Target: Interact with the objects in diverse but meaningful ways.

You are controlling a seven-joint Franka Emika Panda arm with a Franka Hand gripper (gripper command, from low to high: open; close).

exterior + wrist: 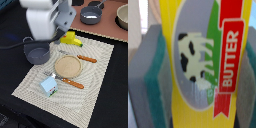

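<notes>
Yellow butter packet (203, 60) caught in the pincer (198, 65)

The pincer was clenched on the packet, grey pads (145, 75) pressing both sides, lifted to the right of the grey pot (37, 52) at the placemat's (95, 90) ten o'clock; next, I'd judge, a careful lowering somewhere sensible.

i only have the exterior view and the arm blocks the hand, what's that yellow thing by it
Observer: The wrist view shows a yellow packet printed with BUTTER and a black-and-white cow.
Operator: is the hand on it or just near
Observer: The hand is on it, and its fingers touch the packet on both sides.
Operator: what are the pads like
Observer: Grey, with a teal layer behind the grey.
</notes>
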